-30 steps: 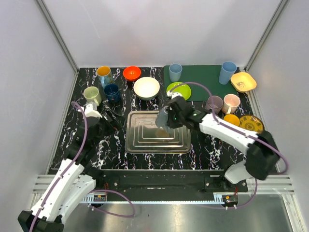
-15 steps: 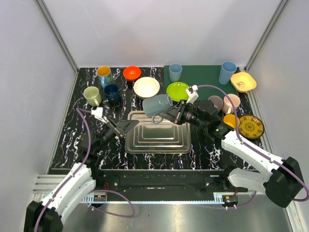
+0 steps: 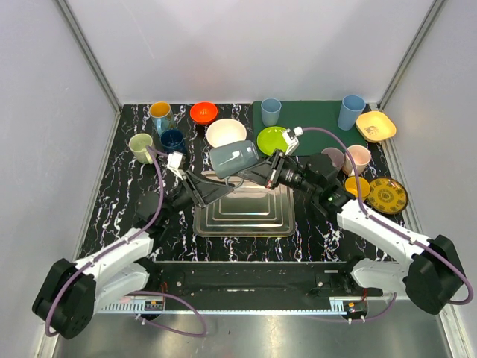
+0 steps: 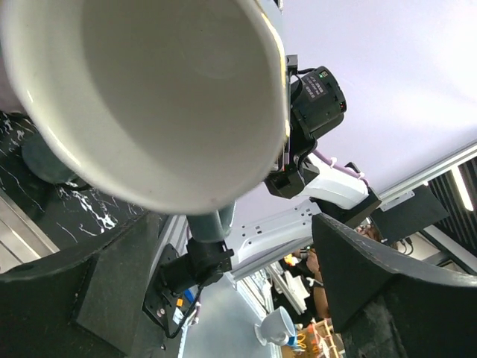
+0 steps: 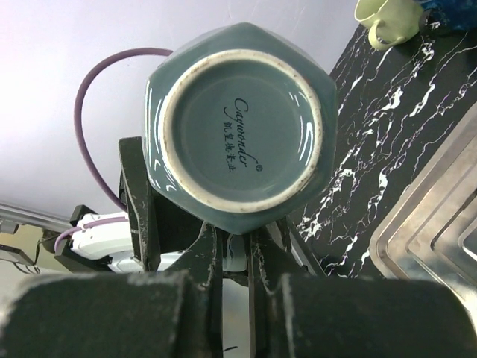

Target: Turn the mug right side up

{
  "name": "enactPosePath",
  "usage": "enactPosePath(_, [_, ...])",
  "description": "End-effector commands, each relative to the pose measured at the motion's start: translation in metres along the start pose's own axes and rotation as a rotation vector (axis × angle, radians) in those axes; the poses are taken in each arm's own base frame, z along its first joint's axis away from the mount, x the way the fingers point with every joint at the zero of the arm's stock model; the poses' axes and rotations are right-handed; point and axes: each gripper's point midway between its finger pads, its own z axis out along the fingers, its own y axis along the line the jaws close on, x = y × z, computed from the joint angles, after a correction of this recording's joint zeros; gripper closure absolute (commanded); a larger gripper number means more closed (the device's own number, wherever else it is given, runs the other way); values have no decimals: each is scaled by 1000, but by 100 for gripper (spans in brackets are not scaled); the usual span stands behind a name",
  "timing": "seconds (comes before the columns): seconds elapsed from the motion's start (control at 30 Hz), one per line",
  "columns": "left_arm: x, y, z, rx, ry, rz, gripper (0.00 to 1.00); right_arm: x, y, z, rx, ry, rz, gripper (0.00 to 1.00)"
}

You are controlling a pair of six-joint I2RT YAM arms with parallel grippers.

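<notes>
The grey-blue ceramic mug with six flat sides point(image 3: 233, 158) is in the air, over the far left part of the silver metal tray point(image 3: 246, 218); it touches neither the tray nor the black marble-patterned table top point(image 3: 123, 216). The mug lies on its side; its round base faces the right arm and its white inside faces the left arm. The right gripper point(image 3: 251, 174) holds the mug from below; in the right wrist view its two fingers point(image 5: 211, 257) stand very close together just under the base, but I cannot tell which part of the mug they pinch. The left gripper point(image 3: 223, 188) is spread wide and points up toward the mouth of the mug; in the left wrist view its two dark fingers point(image 4: 112, 291) are far apart, and the white rim is above them; the fingers do not press on the mug. At the far side of the table there is a green mat point(image 3: 313, 118); a white bowl point(image 3: 223, 133) and a lime green plate point(image 3: 272, 139) stand just behind the mug; a pale green cup point(image 3: 140, 146) is at the far left.
</notes>
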Motion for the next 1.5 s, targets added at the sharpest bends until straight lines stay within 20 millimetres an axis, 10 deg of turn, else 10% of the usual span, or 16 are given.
enactPosePath(0.0, [-13,-41,12,154,-8,68,16,-24,57,-2,-195,-62,-87,100])
enactPosePath(0.57, [-39,-61,36,281,-71,6,64,-4,43,-7,-175,11,-94,100])
enactPosePath(0.63, [-42,-65,36,298,-83,9,76,0,39,-9,-165,26,-108,100])
enactPosePath(0.67, [-44,-68,36,304,-93,13,99,2,38,-9,-159,31,-111,100])
enactPosePath(0.87, [-51,-72,31,248,-145,119,100,13,23,-14,-92,86,-139,98])
enactPosePath(1.03, [-53,-37,24,-42,-147,254,100,5,18,-19,-5,77,-193,37])
enactPosePath(1.13, [-65,-27,-3,-244,-189,395,100,-2,6,-21,105,70,-222,16])
enactPosePath(1.27, [-96,35,-70,-793,-265,527,100,-13,-40,-35,395,52,-253,13])
enactPosePath(1.47, [-73,123,-171,-1360,-61,391,100,-19,-99,-55,695,45,-279,13])
